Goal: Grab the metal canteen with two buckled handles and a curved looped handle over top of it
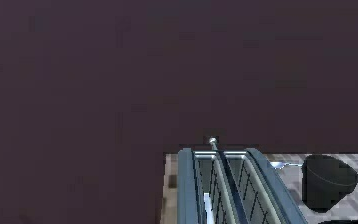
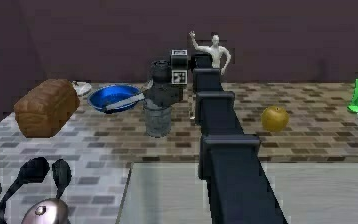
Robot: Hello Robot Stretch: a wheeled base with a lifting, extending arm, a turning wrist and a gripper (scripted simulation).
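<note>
Gripper [image 2: 161,97], dark, two-fingered: grey metal cylindrical vessel [image 2: 158,121] at its 6 o'clock, standing on brown tiled counter [image 2: 307,140]; cannot tell contact or whether anything's held.

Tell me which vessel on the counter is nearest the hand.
The grey vessel, standing right at the hand; the blue bowl lies farther off, toward the bread.

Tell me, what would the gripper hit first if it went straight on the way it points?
Probably the grey metal vessel right by the gripper; the blue bowl lies farther left. Depth is unclear.
</note>
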